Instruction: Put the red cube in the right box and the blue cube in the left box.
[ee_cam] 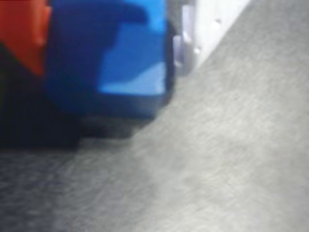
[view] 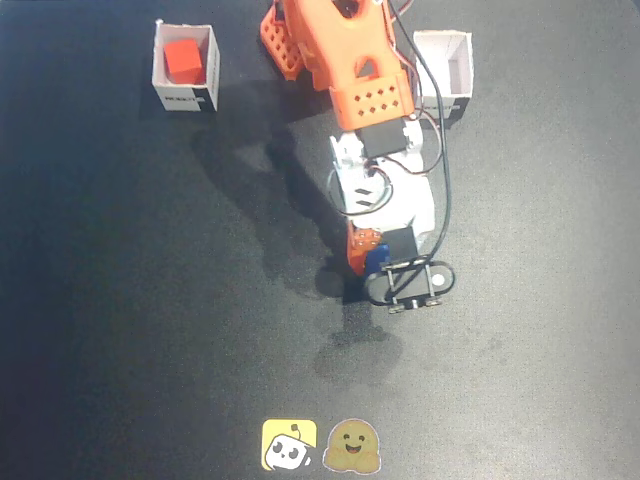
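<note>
Fixed view looks straight down on a dark grey table (view: 120, 330). Near the top edge, on the left side of this view, stands a small white open cardboard box with a black label and a tiny pale nub at one top corner (view: 212, 68). Inside that box sits the small red-orange cube (view: 184, 60). Near the top on the right side of this view stands a twin small white open cardboard box with a black label and no nub (view: 462, 66), and no cube shows in it, though the arm hides part of its left side. Between the two boxes reaches the orange and white robot arm (view: 352, 70), stretching down toward the middle of the table with black wires looping beside it. At its end the two-finger gripper (view: 372, 256) is pressed around the small bright blue cube (view: 377, 258), which shows only as a little blue patch there, well apart from both boxes. The wrist view shows the blue cube (ee_cam: 128, 63) very close and blurry, with an orange finger (ee_cam: 24, 29) touching one side and a white finger (ee_cam: 203, 24) on the other, right down by the grey table (ee_cam: 217, 159). Two small cartoon stickers (view: 318, 446) lie at the bottom edge of the fixed view.
</note>
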Action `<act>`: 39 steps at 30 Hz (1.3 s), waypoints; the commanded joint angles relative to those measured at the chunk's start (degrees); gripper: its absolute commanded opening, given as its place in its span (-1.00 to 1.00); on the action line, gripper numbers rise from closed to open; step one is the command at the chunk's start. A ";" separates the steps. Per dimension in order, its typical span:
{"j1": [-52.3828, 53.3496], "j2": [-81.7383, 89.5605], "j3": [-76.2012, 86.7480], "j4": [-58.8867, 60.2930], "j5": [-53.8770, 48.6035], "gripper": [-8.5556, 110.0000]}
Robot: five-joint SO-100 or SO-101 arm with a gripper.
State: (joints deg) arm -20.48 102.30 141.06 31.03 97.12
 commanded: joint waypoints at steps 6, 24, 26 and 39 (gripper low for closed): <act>1.93 -0.35 0.44 -3.08 -2.11 -0.69; 3.78 25.05 -3.69 19.34 -1.93 -0.68; 3.69 26.46 -3.78 19.86 -2.20 -0.68; -3.25 30.06 -8.61 27.86 1.05 -0.68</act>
State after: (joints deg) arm -21.97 129.11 136.85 57.22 97.03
